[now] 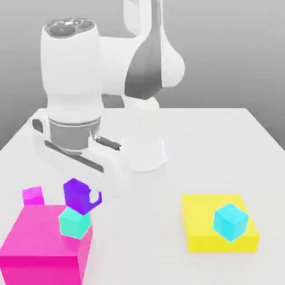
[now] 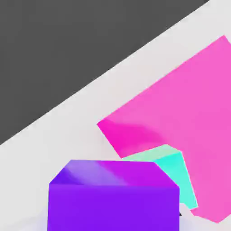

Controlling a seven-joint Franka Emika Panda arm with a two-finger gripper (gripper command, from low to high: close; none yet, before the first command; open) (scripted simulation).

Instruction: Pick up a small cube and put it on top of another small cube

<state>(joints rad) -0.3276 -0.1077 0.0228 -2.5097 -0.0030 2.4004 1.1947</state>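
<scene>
purple small cube (image 1: 77,195) sits pinched in the gripper (image 1: 83,196), right above the teal cube (image 1: 74,221), which rests on the big magenta block (image 1: 39,250); a small magenta cube (image 1: 33,195) stands nearby.

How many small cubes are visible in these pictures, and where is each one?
4. The purple cube is directly above the teal cube, which sits on the big magenta block. The small magenta cube is behind that block. The cyan cube sits on the yellow block.

No readable text, labels, brands, numbers or signs anywhere; every cube, block and the table surface are plain, unmarked faces in both views.
</scene>
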